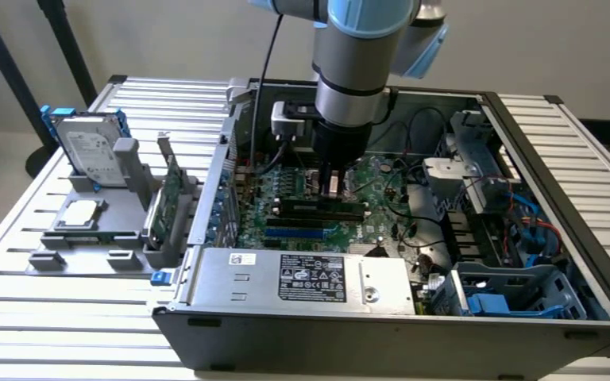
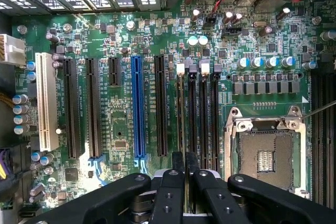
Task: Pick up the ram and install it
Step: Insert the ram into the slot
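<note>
- The tool [image 2: 184, 174] is seen inside the open computer case [image 1: 559, 143], its fingers [image 2: 177, 162] closed on the ram [image 2: 181, 114], held edge-on.
- The ram is lowered over the memory slots [image 2: 202, 119] on the motherboard [image 2: 121, 45]; full seating cannot be judged.
- Room is judged tight: neighbouring slots lie just beside, and the CPU socket [image 2: 265, 156] is near.

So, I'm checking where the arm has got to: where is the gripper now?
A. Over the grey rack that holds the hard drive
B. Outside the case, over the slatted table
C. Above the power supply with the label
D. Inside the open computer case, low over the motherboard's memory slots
D: in the exterior view the gripper reaches down inside the open computer case, and the wrist view puts its shut fingers right over the memory slots of the motherboard.
</note>
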`<state>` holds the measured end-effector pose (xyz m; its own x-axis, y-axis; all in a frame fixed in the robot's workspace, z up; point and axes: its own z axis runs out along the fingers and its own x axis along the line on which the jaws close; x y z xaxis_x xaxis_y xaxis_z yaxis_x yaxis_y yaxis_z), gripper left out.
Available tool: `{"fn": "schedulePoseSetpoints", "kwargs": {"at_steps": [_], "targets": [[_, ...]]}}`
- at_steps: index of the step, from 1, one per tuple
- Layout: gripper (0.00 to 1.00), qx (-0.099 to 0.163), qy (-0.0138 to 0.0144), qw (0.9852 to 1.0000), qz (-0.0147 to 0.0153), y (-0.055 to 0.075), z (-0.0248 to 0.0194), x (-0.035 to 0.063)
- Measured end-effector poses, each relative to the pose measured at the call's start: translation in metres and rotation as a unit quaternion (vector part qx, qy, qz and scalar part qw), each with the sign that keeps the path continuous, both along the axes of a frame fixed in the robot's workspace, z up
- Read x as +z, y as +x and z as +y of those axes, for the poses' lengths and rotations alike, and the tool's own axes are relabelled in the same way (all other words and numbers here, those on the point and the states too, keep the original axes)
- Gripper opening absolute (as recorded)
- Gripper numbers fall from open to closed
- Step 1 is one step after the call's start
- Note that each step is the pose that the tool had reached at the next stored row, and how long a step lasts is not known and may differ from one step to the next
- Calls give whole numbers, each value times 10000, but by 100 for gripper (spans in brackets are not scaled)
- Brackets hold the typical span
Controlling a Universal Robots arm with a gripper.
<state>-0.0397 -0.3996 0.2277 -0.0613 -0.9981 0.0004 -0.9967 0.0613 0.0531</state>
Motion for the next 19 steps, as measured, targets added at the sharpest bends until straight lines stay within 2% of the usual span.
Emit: {"fn": "schedulePoseSetpoints", "kwargs": {"at_steps": [19], "targets": [[14,-26,0,10000,0,14,0,-6]]}}
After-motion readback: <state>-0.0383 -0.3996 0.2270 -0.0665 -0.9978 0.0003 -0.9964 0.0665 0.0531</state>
